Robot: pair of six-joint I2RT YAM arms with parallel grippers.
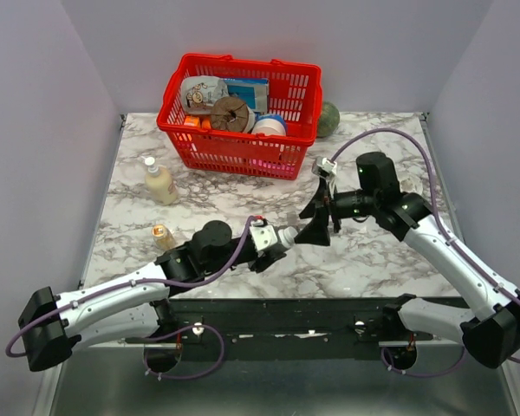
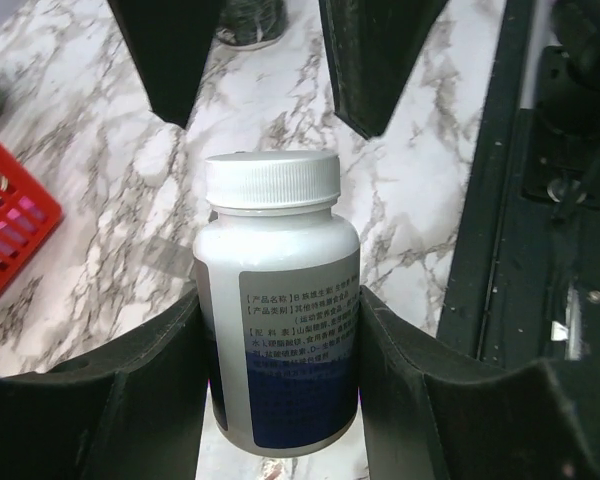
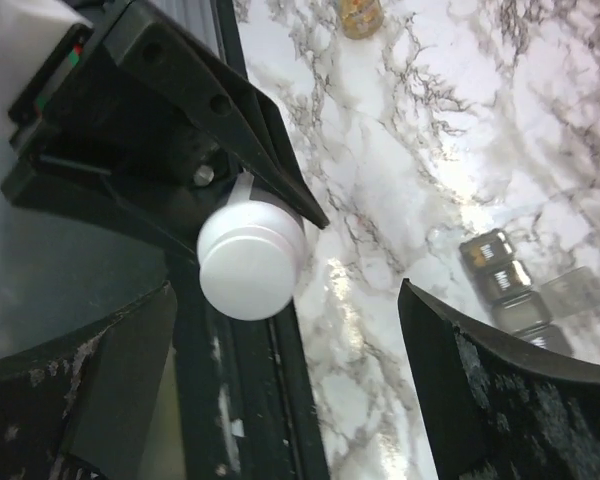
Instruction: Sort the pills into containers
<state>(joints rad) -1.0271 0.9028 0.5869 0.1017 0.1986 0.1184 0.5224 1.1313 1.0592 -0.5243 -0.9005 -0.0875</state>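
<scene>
- Left gripper [image 2: 280, 310], nearest the arm bases: jaws about half closed, clamped on the sides of a white plastic pill bottle [image 2: 275, 250]. The fingers press on the lower body, over its grey and blue printed label.
- The bottle is lifted off the white-and-grey marble table [image 1: 373, 260]. Its white ribbed screw cap [image 2: 272, 180] is on and points toward the right arm.
- Right gripper [image 2: 272, 130], just past the cap: jaws spread wide with nothing held. One finger sits on each side of the cap line and neither touches the bottle.
- Grey plastic strip of small square lidded compartments [image 3: 505, 285]: lies flat on the marble under the right gripper, to the right of the cap in the right wrist view. One end is hidden behind the right finger and one lid is open. It can't be made out in the top view.
- Small amber bottle with gold cap [image 1: 163, 236]: upright on the left side of the table, just beside the left arm.
- Cream plastic bottle with white cap [image 1: 160, 182]: upright, further back on the left.
- Red plastic mesh basket [image 1: 234, 154]: at the back centre, full of mixed packs and tubs.
- Round green object [image 1: 328, 120]: behind the basket's right corner, partly hidden.
</scene>
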